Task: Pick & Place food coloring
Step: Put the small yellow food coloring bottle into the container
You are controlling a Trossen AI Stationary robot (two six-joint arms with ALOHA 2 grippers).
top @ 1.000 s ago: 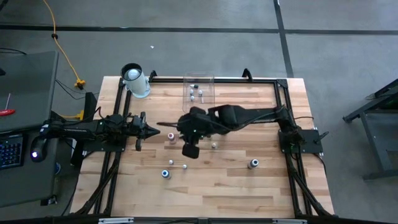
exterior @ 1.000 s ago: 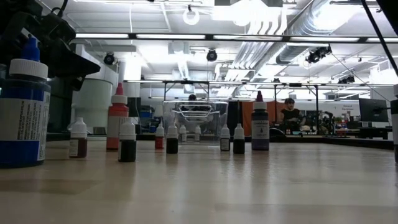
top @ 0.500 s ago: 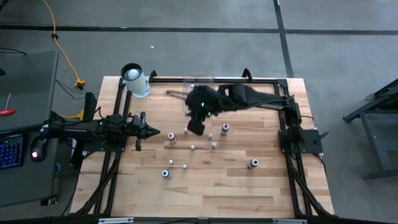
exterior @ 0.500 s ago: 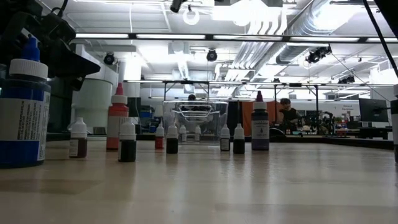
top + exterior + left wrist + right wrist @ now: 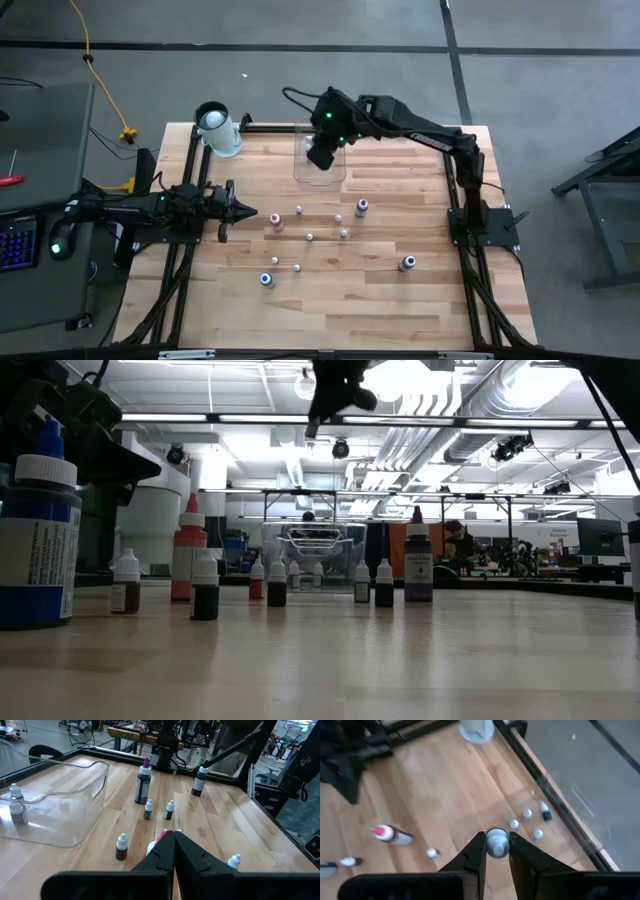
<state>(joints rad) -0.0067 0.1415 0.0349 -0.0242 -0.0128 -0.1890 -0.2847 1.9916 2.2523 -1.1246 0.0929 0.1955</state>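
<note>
Right wrist view: right gripper point(image 5: 497, 851) clamped on a food coloring bottle point(image 5: 496, 842) above the clear bin point(image 5: 320, 155); left gripper point(image 5: 228, 210) closed, empty, near table's left edge.

No text, brand or number can be read; print on the blue-capped bottle point(image 5: 38, 540) is illegible.

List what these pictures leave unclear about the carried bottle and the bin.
- Carried bottle: in the right wrist view only its grey cap shows between the right gripper fingers; its body and colour are hidden below.
- Bin: in the high view the right gripper covers most of it, so the bottles inside can't be counted there.
- Bin contents in the low view: too small and screened by nearer bottles.
- Left gripper: shut, blocks the pink-capped bottle behind it.
</note>
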